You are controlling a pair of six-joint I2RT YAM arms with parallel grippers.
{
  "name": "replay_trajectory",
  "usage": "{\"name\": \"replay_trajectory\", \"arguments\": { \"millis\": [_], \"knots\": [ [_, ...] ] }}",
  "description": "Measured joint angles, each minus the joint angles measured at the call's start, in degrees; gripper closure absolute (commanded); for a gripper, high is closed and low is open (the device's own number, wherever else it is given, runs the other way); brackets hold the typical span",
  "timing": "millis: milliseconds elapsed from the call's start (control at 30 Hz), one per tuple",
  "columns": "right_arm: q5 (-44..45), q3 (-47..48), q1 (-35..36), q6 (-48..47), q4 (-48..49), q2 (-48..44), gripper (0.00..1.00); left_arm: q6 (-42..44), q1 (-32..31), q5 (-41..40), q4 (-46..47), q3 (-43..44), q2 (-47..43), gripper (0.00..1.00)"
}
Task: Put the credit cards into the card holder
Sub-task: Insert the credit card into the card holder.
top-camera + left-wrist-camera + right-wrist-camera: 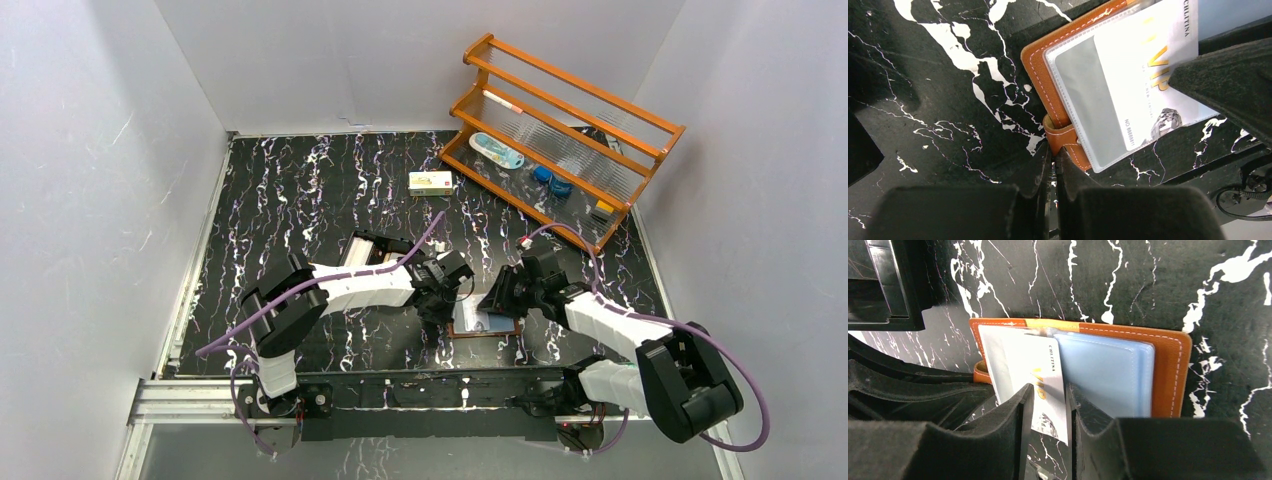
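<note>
Near the front edge of the table (pixel 300 190), between the two arms, the card holder (pixel 485 322) is being held lying open, pockets up; its snap tab (pixel 1062 136) is, as far as can be judged, being pinched by the left gripper (pixel 1054 152), whose jaws are pressed almost together; a white credit card (pixel 1040 365) is lying under the part-open right gripper (pixel 1049 390) in a clear pocket (pixel 1075 75) on the tab side; none of it is jutting past the holder's edge, though whether this insertion is finished cannot be told; pale blue is showing through the other sleeves (pixel 1108 370), though whether that is a card cannot be told; nor can it be told whether more cards are waiting in the black tray (pixel 360 245).
</note>
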Motion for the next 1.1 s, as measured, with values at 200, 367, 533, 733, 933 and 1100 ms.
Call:
{"name": "replay_trajectory", "arguments": {
  "millis": [200,367,533,733,933,1100],
  "knots": [
    [-0.11,0.46,3.41,0.74,1.99,2.32,0.65,0.04,0.0,0.0,-0.02,0.13,0.15,1.0],
    [0.5,1.68,6.56,0.55,3.19,4.61,0.66,0.31,0.0,-0.04,-0.87,0.7,0.44,1.0],
    [1.05,1.68,7.78,-0.44,4.2,4.76,0.6,0.74,0.0,-0.15,-1.44,1.05,0.68,1.0],
    [0.0,1.95,8.07,-2.73,6.03,5.35,0.54,1.2,0.0,-0.35,-2.34,1.75,1.09,1.0],
    [-0.48,1.92,8.31,-4.48,8.2,5.95,0.47,1.44,0.0,-1.11,-3.23,2.21,1.18,1.0],
    [1.05,1.92,8.68,-4.55,6.27,2.91,0.42,1.57,0.0,-3.45,-4.11,3.28,1.18,0.96]
  ]
}}
